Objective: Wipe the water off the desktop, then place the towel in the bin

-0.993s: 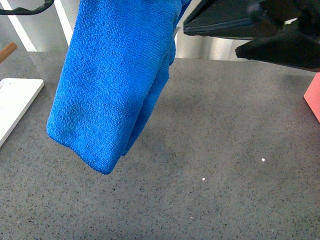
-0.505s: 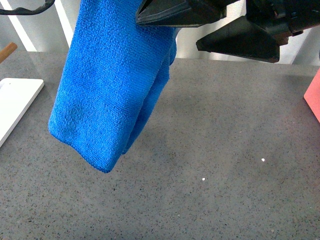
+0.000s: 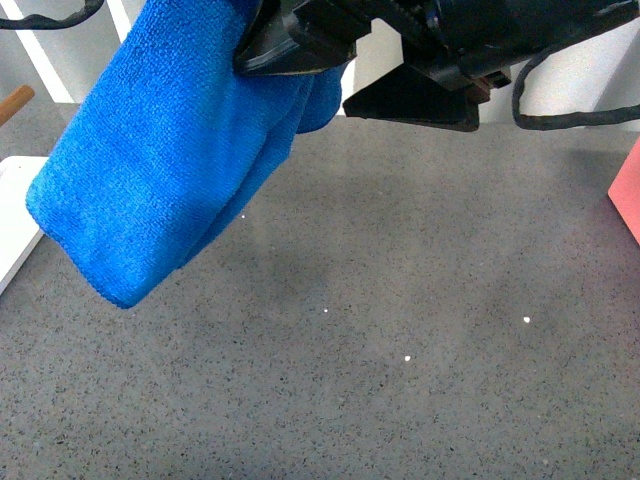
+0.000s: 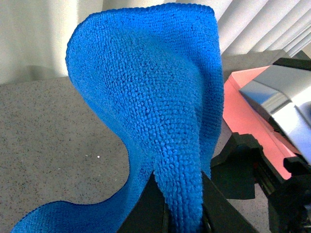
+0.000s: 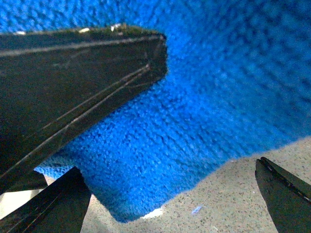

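Note:
The blue towel hangs folded above the left of the dark-grey speckled desktop. My left gripper is shut on a fold of the towel and holds it up; the gripper itself is out of the front view. My right gripper is open at the top of the front view, with one finger against the towel's upper part and the other beside it. In the right wrist view the towel fills the space ahead of the open right gripper.
A flat white board lies at the left edge with a wooden handle behind it. A pink object sits at the right edge, also in the left wrist view. Small white specks dot the desktop.
My right gripper has moved left until it reaches the towel's top. The towel's lower end has swung left and upward.

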Tool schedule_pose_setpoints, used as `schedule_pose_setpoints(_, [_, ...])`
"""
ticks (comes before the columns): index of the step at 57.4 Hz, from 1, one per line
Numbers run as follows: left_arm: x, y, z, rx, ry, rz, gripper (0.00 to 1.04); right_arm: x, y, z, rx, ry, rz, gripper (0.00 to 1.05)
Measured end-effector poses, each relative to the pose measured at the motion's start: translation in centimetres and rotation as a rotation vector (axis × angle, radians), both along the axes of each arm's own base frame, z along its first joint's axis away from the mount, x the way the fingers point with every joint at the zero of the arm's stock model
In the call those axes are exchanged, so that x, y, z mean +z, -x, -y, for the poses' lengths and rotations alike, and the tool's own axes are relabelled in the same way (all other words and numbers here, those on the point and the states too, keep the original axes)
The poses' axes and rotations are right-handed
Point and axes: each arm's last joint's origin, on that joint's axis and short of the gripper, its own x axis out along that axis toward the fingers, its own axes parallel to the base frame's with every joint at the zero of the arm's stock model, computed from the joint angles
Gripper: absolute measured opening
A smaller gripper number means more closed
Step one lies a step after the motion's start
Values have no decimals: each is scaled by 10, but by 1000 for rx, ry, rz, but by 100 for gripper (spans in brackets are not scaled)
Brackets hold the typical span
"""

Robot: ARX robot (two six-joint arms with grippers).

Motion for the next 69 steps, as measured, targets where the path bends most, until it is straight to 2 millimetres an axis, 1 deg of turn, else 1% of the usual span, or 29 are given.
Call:
schedule_pose_setpoints(13, [0,-1,-2,10,-4,2,4,-6,-8,-16,50,-50,59,98])
schedule_pose_setpoints(23, [1,-1,-3,9,-2,4,4,-7,-10,-22,74,-80,100,98])
schedule_pose_setpoints(25, [1,-1,-3,8,-2,4,4,-7,-10,-23,84,-89,107,95])
schedule_pose_setpoints(28, [1,-1,-3,9,-2,4,4,-7,-10,-24,99,-103,117,90])
schedule_pose_setpoints(32, [1,-1,-3,10,-2,5,4,-4,-10,-26,128,-131,149,79])
schedule_pose_setpoints(39, [4,-1,-3,10,2,11,4,-2,-10,-29,166,-171,189,65])
schedule_pose_setpoints(46, [4,-1,-3,13,1,13,4,-2,-6,-33,188,-182,185,39])
schedule_pose_setpoints(49, [4,-1,-3,12,1,13,4,-3,-6,-33,187,-182,182,34])
schedule_pose_setpoints(54, [3,-1,-3,11,0,11,4,-4,-5,-33,180,-188,180,22])
schedule_pose_setpoints(63, [3,-1,-2,9,1,11,4,-3,-3,-31,157,-188,173,5])
schedule_pose_setpoints(67, [3,-1,-2,6,1,10,5,-3,-2,-30,147,-183,166,4])
schedule_pose_setpoints(69, [3,-1,-2,6,2,9,7,-2,-2,-29,143,-180,163,4])
